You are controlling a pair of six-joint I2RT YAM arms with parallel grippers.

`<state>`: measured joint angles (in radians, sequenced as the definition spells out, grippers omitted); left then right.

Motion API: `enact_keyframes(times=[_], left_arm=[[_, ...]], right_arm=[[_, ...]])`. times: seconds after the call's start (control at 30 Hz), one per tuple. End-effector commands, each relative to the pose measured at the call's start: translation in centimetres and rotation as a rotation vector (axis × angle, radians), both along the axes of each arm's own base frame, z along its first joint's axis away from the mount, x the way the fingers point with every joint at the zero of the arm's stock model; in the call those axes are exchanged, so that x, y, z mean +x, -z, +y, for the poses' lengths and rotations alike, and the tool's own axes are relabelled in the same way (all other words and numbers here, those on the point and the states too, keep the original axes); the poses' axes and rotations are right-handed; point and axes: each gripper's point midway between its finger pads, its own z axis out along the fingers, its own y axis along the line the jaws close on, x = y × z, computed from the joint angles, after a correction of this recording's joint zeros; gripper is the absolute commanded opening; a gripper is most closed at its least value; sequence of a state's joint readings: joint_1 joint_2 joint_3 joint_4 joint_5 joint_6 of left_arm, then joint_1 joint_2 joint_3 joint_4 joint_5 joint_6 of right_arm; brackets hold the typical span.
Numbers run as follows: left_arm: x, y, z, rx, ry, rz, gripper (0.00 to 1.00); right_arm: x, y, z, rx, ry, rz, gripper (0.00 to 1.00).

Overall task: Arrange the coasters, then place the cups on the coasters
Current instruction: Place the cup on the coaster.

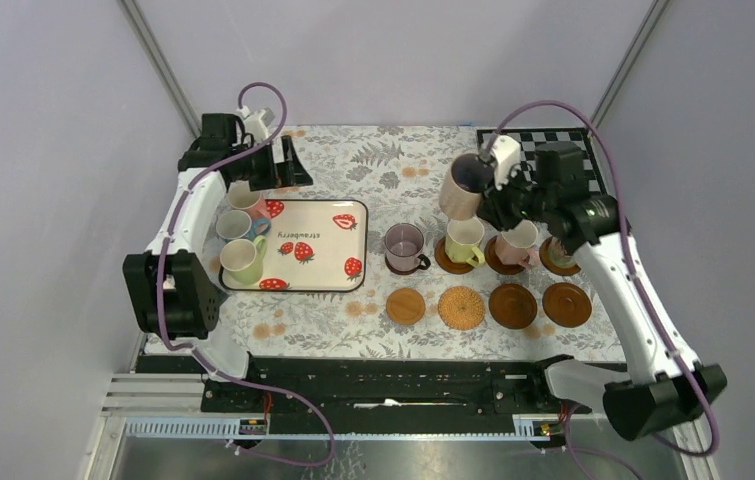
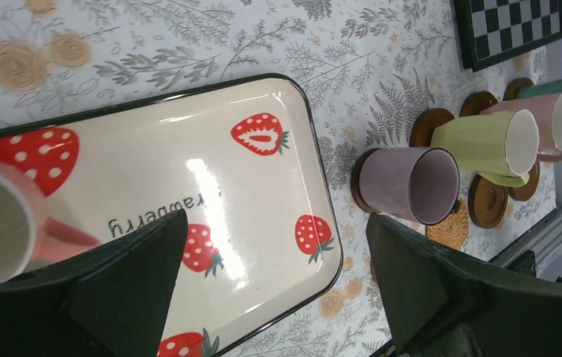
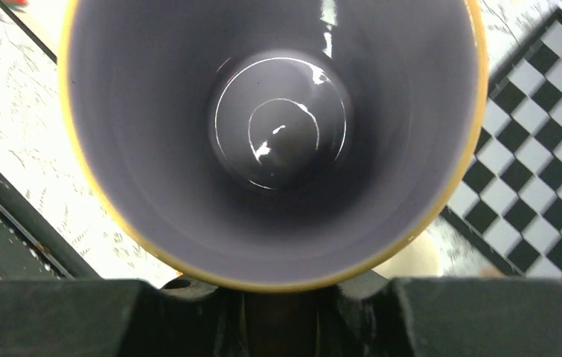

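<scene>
My right gripper (image 1: 488, 190) is shut on a tall cream cup (image 1: 461, 187) and holds it tilted in the air behind the coasters; its purple inside (image 3: 278, 134) fills the right wrist view. In the back row, a purple cup (image 1: 405, 247), a yellow-green cup (image 1: 465, 240) and a pink cup (image 1: 521, 242) each stand on a coaster. Another cup (image 1: 558, 250) is partly hidden by the arm. The front row holds several bare coasters, one of them woven (image 1: 462, 307). My left gripper (image 1: 273, 165) hangs open over the tray's far end, empty (image 2: 278, 275).
The strawberry tray (image 1: 323, 262) on the left carries a pink cup (image 1: 245, 200), a grey cup (image 1: 234, 224) and a green cup (image 1: 244, 260). A checkerboard mat (image 1: 593, 150) lies at the back right. Grey walls close in the table.
</scene>
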<state>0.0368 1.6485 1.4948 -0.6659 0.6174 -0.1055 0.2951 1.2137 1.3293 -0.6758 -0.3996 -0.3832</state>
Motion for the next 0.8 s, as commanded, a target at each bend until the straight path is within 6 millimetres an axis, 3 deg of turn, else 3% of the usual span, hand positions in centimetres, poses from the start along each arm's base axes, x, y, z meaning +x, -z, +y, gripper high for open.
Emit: enact_keyframes(times=[0.0,0.13,0.23,0.4,0.57,0.77], left_arm=[[1.7,-1.9,-2.1,0.003,0.056,-0.111,0.99],[1.8,-1.9,-3.9,-0.001,0.092,-0.109,0.99],[1.8,-1.7,-4.8,-0.003,0.112,-0.113,0.99],[2.0,-1.8,-5.9,-0.009,0.139,-0.116,0.99],[2.5,-2.1,-6.3,-0.007,0.139,-0.124,0.99],[2.5,-1.9,-6.4,0.0,0.134,-0.121,0.99]], right_arm=[[-3.4,-2.7,-3.2,-0.046,0.036,-0.102,0.0],[-6.1,-1.7,-5.6,-0.109,0.102,-0.075,0.0],[-7.0,-0.7,-7.3,-0.159,0.145,-0.051,0.0],[-5.9,0.5,-9.5,-0.183,0.21,-0.004,0.0],[-3.5,-0.6,-12.0,-0.134,0.239,-0.02,0.0],[-4.3,0.8,-16.0,-0.113,0.245,0.026,0.0]])
